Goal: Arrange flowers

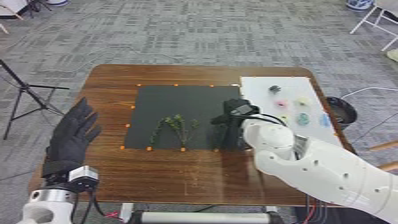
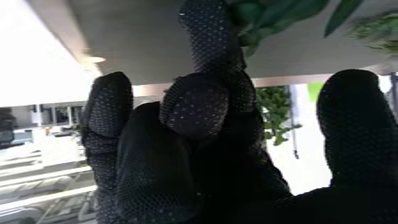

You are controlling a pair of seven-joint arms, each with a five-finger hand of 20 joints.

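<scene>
On the dark mat [image 1: 164, 100], green sprigs [image 1: 179, 125] lie left of the right hand [image 1: 237, 108], whose grip state cannot be determined. A low sideways sweep could drag them. Farther off, pastel flower heads [image 1: 282, 103] occupy the white sheet [image 1: 289, 84].

Grey patterned carpet [image 1: 204, 35] covers the floor around the brown wooden surface [image 1: 213, 182]. A black tripod [image 1: 25, 87] stands left of it, and a white folding chair [image 1: 366, 21] is at the far right, near a pot [image 1: 360, 4] (blue and white). Bright strips [image 2: 44, 176] streak the right wrist view.
</scene>
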